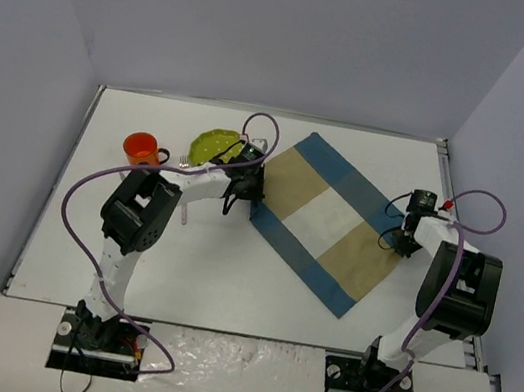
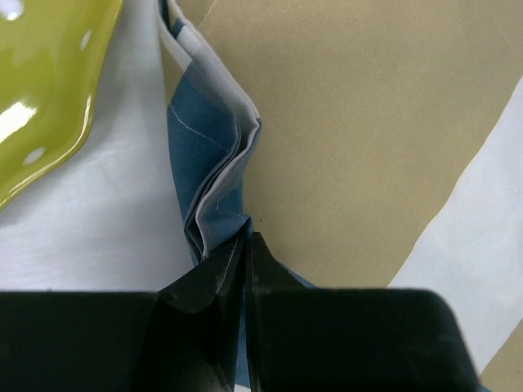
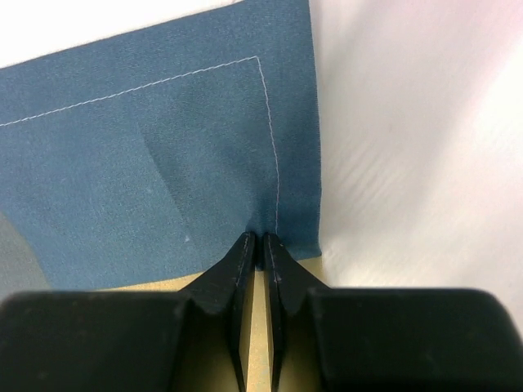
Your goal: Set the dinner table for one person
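Observation:
A blue-and-tan checked placemat (image 1: 324, 219) lies slantwise on the white dinner table (image 1: 217, 280). My left gripper (image 1: 246, 191) is shut on the placemat's left blue edge (image 2: 214, 175), which is bunched into folds at the fingertips. My right gripper (image 1: 405, 237) is shut on the placemat's right blue edge (image 3: 163, 155), pinching the hem near a corner. A yellow-green plate (image 1: 215, 144) lies just left of the left gripper and shows at the top left of the left wrist view (image 2: 41, 90). An orange cup (image 1: 141, 148) stands to the left of the plate.
A piece of cutlery (image 1: 185, 159) lies between the cup and the plate. Pale lavender walls (image 1: 41, 66) bound the table on the left, the back and the right. Purple cables (image 1: 90, 191) loop over both arms.

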{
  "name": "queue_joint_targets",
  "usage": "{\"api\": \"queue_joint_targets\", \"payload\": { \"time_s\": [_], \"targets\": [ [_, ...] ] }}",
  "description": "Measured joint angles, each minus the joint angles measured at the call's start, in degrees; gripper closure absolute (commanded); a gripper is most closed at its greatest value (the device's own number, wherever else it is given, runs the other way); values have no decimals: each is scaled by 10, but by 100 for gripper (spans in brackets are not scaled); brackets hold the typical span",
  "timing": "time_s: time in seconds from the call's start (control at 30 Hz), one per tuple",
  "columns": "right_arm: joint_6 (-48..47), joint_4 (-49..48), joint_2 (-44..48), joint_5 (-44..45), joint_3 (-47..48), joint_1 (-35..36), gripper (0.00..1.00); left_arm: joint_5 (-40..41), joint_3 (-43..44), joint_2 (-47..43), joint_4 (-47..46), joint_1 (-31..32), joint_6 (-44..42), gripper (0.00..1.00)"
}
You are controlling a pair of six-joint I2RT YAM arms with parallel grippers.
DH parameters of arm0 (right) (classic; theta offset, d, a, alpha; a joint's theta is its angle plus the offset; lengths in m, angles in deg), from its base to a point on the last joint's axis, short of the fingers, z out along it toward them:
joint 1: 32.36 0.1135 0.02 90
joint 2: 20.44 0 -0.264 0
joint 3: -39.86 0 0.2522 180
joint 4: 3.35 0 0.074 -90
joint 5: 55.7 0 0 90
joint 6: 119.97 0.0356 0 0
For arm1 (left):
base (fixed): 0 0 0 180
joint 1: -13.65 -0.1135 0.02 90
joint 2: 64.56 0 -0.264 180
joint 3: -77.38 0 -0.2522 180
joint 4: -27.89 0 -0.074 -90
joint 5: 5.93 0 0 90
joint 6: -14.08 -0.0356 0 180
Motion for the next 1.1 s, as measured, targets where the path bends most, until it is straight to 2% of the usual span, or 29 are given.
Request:
{"api": "queue_joint_targets", "payload": {
  "time_s": [0.17, 0.2, 0.27, 0.33, 0.4, 0.5, 0.57, 0.63, 0.9, 1.03, 1.1],
  "targets": [
    [-9, -1, -16, -1, 19, -26, 94, -8, 23, 17, 0, 0, 10, 99],
    [-10, -1, -17, -2, 20, -30, 93, -8, 24, 17, 2, 0, 12, 96],
    [-13, -1, -17, -2, 20, -37, 89, -5, 24, 17, 5, 0, 16, 78],
    [-19, 0, -17, -1, 21, -40, 84, 1, 24, 17, 12, 0, 23, 67],
    [-24, 3, -17, 1, 22, -42, 74, 9, 24, 13, 20, 0, 27, 54],
    [-35, 9, -15, 5, 26, -42, 60, 29, 25, 5, 40, -1, 29, 42],
    [-40, 15, -6, 8, 30, -42, 53, 43, 29, -3, 54, -2, 24, 29],
    [-45, 24, 12, 10, 35, -40, 45, 53, 37, -10, 74, -4, 17, 22],
    [-69, 37, 120, 17, 62, 11, 32, 72, 67, -72, 140, -6, -17, 18],
    [-89, 36, 152, -2, 62, 62, 33, 72, 63, -117, 156, -6, -36, 18],
    [-98, 21, 165, -36, 51, 82, 36, 70, 44, -141, 154, -6, -45, 23]
  ]
}}
